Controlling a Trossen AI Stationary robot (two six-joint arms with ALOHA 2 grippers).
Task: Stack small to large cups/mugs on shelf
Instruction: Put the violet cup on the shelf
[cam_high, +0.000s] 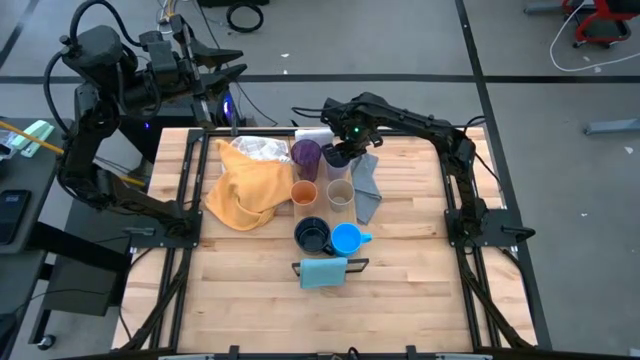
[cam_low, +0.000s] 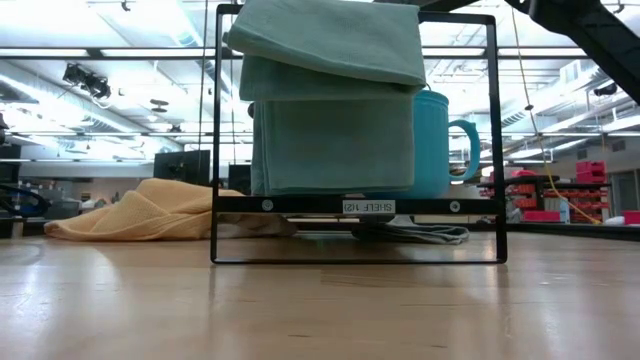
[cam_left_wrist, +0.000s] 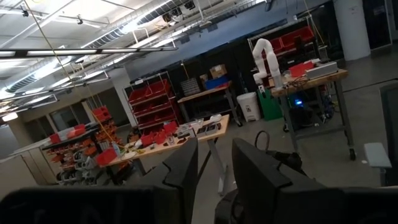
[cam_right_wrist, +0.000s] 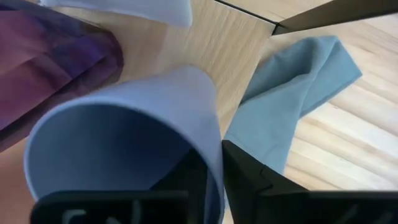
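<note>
The lavender cup (cam_right_wrist: 124, 130) is sitting in the right hand (cam_right_wrist: 214, 177), whose two fingers are opening around its rim, one inside the wall and one outside. In the high view that hand (cam_high: 338, 152) is reaching over the far middle of the wooden surface (cam_high: 400, 290). The purple tumbler (cam_high: 305, 155) is standing just beside the hand, toward the left arm. Nearer the front edge from the hand, the orange cup (cam_high: 304, 193) and the beige cup (cam_high: 340, 192) are standing side by side. Still nearer that edge, the navy mug (cam_high: 312, 236) and the bright blue mug (cam_high: 346, 239) are touching. A grey cloth (cam_high: 367, 188) is lying just beside the hand, a yellow cloth (cam_high: 243, 190) farther off. The left hand (cam_left_wrist: 214, 165) is waiting off the surface, fingers slightly apart, gripping nothing.
</note>
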